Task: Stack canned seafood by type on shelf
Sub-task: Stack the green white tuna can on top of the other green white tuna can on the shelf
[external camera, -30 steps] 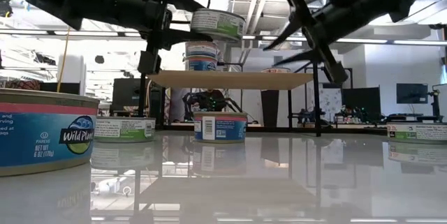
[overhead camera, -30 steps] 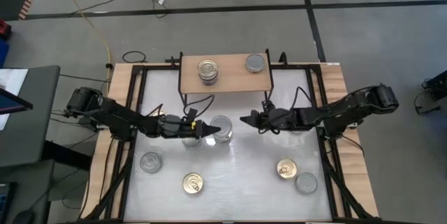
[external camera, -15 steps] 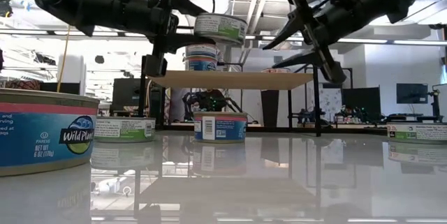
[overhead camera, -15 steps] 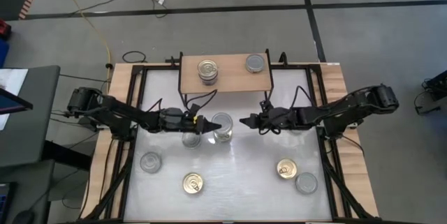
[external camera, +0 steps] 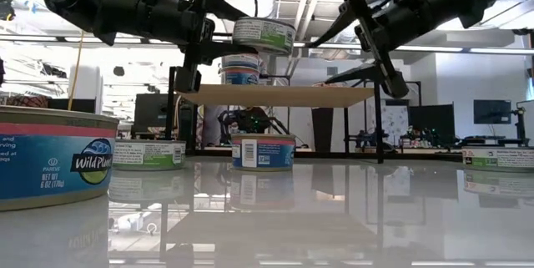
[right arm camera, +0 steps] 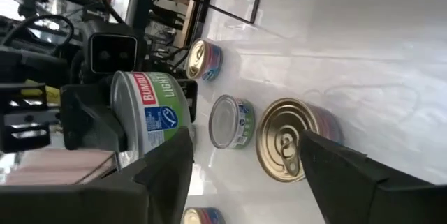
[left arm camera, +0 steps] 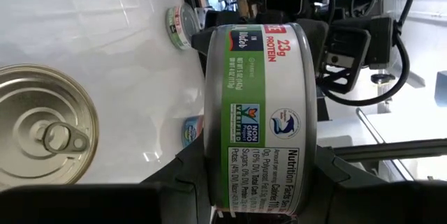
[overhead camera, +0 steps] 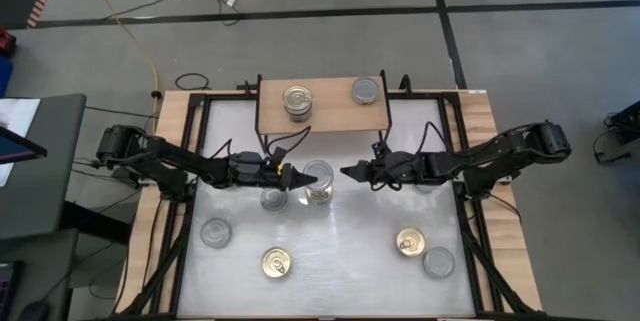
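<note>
My left gripper (overhead camera: 300,174) is shut on a green-labelled can (external camera: 263,34) with a silver lid. It holds the can in the air over the table's middle, just in front of the shelf (overhead camera: 322,109). Facing it from the right, my right gripper (overhead camera: 347,172) stands open with nothing between its fingers, a short gap from the can. Two stacked cans (overhead camera: 297,100), the upper one gold-lidded, and one silver-lidded can (overhead camera: 366,89) rest on the wooden shelf. More cans stand on the tabletop. My left gripper pinches the can between its two fingers, one on the lid and one under the bottom (left arm camera: 318,175). The fingers come level from the table's left. The can (left arm camera: 258,112) stands upright, lifted clear of the table, a little above the height of the shelf board.
On the white tabletop stand silver-lidded cans (overhead camera: 272,199) (overhead camera: 215,231) (overhead camera: 438,261) and gold-lidded cans (overhead camera: 276,262) (overhead camera: 409,242). The shelf's black legs (external camera: 377,122) stand at the table's far side. Between the gold-lidded stack and the silver can, the shelf board is bare.
My left gripper has carried the can a little toward the table's far edge and the shelf, keeping it upright and clear of the table. My right gripper has kept its place and has opened wider.
</note>
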Available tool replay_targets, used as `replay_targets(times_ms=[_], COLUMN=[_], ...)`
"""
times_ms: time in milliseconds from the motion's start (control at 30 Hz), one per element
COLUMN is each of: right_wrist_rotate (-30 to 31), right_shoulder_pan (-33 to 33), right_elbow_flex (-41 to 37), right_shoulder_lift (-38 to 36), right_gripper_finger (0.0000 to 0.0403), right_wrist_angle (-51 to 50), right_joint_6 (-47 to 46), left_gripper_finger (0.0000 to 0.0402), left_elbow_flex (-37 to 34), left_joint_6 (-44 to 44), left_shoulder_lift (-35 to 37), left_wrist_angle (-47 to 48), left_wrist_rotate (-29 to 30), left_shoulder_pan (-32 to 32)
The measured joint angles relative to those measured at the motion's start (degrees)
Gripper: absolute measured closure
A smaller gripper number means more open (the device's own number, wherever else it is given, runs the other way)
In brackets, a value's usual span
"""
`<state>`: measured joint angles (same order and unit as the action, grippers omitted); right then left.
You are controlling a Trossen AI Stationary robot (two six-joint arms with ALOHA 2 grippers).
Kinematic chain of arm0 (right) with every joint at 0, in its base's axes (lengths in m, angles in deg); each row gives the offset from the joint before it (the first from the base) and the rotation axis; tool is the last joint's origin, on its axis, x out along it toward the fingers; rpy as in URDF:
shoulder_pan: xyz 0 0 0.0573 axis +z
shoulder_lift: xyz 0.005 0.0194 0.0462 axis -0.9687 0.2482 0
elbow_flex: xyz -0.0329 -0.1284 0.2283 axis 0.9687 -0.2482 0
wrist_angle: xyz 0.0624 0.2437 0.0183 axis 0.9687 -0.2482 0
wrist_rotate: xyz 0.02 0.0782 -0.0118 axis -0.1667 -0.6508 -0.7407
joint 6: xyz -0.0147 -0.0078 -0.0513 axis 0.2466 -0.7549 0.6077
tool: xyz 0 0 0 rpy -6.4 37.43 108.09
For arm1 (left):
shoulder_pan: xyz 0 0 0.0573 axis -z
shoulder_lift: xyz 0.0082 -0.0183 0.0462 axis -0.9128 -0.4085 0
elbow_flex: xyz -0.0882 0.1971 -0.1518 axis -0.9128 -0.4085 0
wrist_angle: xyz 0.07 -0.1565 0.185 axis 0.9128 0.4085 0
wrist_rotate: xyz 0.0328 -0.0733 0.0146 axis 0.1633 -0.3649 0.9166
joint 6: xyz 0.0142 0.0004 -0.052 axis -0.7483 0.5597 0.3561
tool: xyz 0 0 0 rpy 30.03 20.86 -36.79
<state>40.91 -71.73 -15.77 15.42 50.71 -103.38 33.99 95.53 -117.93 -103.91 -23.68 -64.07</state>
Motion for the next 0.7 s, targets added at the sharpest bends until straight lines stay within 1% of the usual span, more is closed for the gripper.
replay_targets(times_ms=[167, 300, 433, 700], right_wrist_rotate=[0.5, 0.49, -2.52, -3.46], right_shoulder_pan=[0.0, 0.13, -0.28, -0.16], right_elbow_flex=[0.02, 0.02, 0.04, 0.04], right_shoulder_lift=[0.0, 0.0, 0.0, -0.02], right_gripper_finger=[0.0117, 0.0117, 0.0117, 0.0117], right_wrist_angle=[0.46, 6.29, 12.34, 11.81], right_joint_6=[-4.45, 0.41, 5.17, 4.33], left_gripper_finger=[0.0275, 0.0275, 0.0275, 0.0275], left_elbow_flex=[0.0, 0.01, 0.02, 0.07], left_joint_6=[0.0, 0.01, 0.11, 0.15], left_shoulder_lift=[0.0, 0.0, 0.0, 0.02], left_wrist_angle=[-0.04, -0.09, -0.17, -3.07], left_wrist_rotate=[0.02, 0.05, 0.09, 0.13], left_shoulder_pan=[0.0, 0.0, 0.0, 0.0])
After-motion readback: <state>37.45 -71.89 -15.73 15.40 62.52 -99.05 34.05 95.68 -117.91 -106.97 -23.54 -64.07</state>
